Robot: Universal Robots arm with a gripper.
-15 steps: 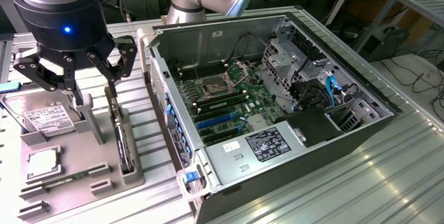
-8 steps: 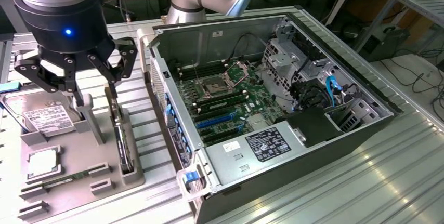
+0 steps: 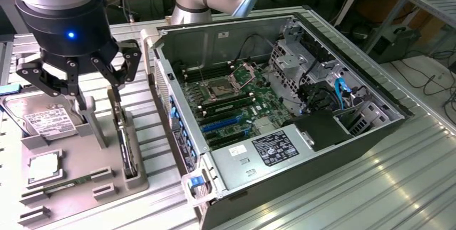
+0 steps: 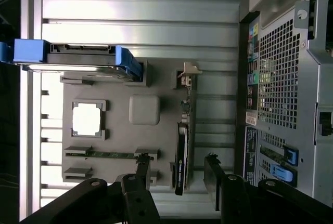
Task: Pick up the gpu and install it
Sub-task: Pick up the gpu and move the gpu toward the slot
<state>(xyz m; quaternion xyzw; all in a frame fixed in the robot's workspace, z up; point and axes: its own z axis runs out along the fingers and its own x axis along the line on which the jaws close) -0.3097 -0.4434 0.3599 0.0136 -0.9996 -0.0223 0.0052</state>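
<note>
Pincer (image 3: 100,107) hangs with jaws wide apart over the gpu (image 3: 125,147), which stands on edge in the gray tray (image 3: 107,187), maybe not touching.

The tabletop (image 3: 370,187) is ribbed bare metal with a soft sheen. The tray (image 3: 85,158) looks like matt grey plastic; the gpu (image 3: 125,144) is a dark matt card. At the tray's ten o'clock, the hard drive (image 3: 46,118) is silvery metal under a white paper label. The computer case (image 3: 213,38) is dull sheet metal. The end effector (image 3: 96,102) is matt black.
</note>
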